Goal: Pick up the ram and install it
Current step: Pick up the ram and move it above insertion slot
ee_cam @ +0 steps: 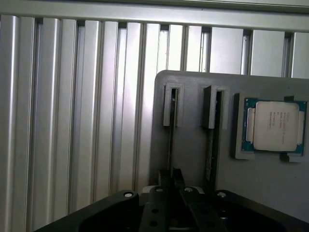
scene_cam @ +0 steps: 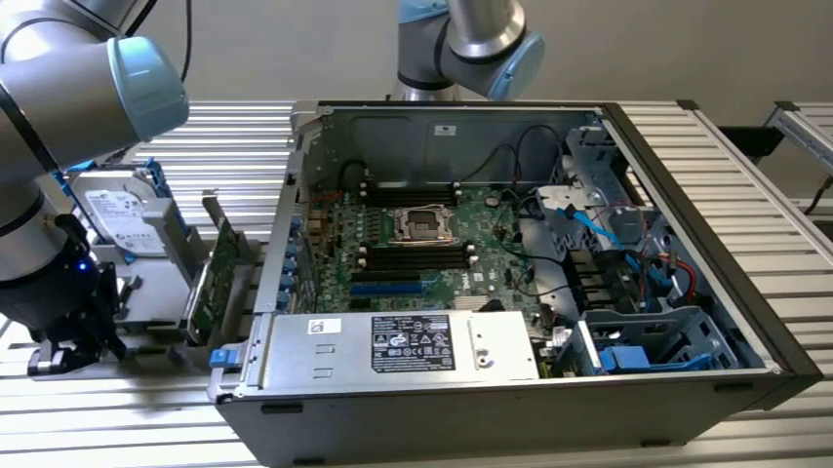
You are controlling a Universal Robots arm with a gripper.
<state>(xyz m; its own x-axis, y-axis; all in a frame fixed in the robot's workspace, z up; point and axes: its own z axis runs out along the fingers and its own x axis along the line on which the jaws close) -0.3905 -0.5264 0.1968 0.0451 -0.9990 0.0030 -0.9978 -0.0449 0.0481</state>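
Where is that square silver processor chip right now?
In the wrist view, the processor chip lies flat in a pocket of the gray holder, next to its two upright slots.

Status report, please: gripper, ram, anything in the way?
Gripper low over the grey holder, at the ram. Ram on edge in its slot, not lifted. Second stick beside it, apart; no obstruction.

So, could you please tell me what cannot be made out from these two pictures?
- Ram: edge-on in its holder slot, wrist view; face and label hidden.
- Gripper: exterior view; the dark arm hides what lies under it.
- Power supply label: exterior view; print too small to read.
- Processor marking: wrist view; too small to read.
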